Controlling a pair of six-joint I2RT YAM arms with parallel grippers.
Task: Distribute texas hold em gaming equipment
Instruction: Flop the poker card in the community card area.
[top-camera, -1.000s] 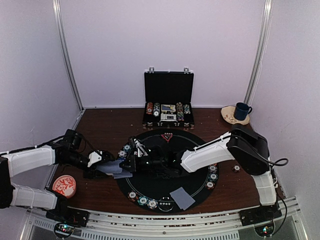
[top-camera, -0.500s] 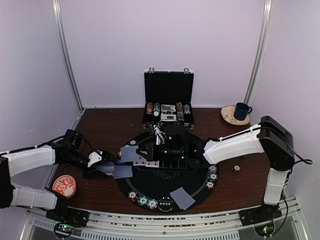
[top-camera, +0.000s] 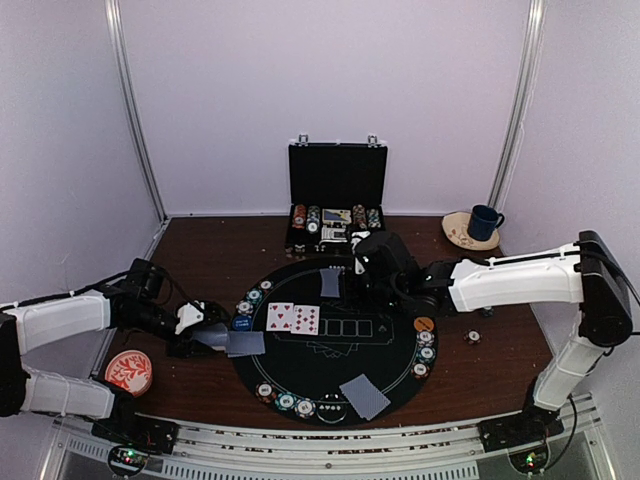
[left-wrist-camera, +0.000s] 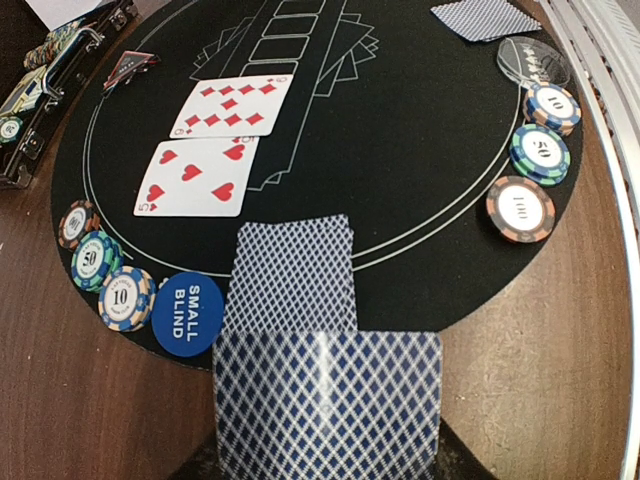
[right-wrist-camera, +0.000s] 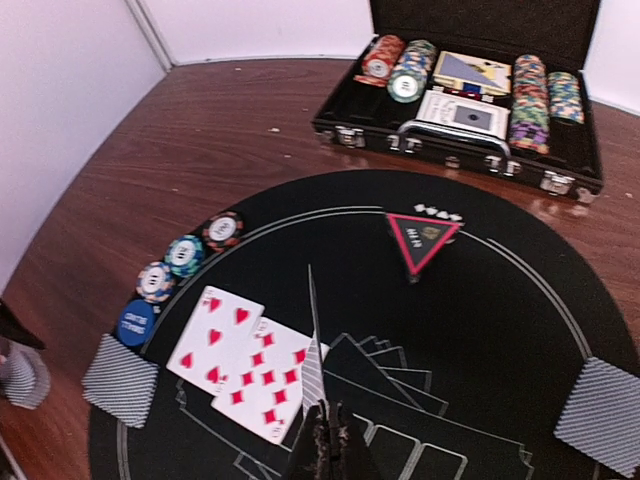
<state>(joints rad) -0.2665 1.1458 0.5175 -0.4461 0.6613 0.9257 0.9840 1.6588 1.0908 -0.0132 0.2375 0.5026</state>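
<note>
At your far left a red-and-white dish (top-camera: 129, 371) sits on the table. Just right of it, your left gripper (top-camera: 207, 328) is pressed together on the deck (left-wrist-camera: 325, 400), backs up, at the left rim of the mat (top-camera: 390, 360). Directly ahead of the deck a face-down card (left-wrist-camera: 293, 272) lies across that rim. The blue disc (left-wrist-camera: 188, 312) marked SMALL BLIND sits just beside this card, and three rim chips (left-wrist-camera: 100, 262) line the edge past it.

Further in, the hearts card (left-wrist-camera: 198, 177) and diamonds card (left-wrist-camera: 232, 105) lie face up, side by side. Three near chips (top-camera: 285, 401) sit on the near rim.

Your right gripper (right-wrist-camera: 322, 430) reaches over the mat's far half, its fingers pinching a single held card (top-camera: 330, 282). You see that card edge-on from the wrist. Beyond it the triangle (right-wrist-camera: 424, 238) lies near the far rim, and the open briefcase (top-camera: 337, 195) stands behind.

A near card (top-camera: 365, 396) lies face down toward the near rim. At the right rim you have the orange disc (top-camera: 424, 324) with right chips (top-camera: 427, 346) below it. A mug (top-camera: 485, 222) stands in the far right corner.
</note>
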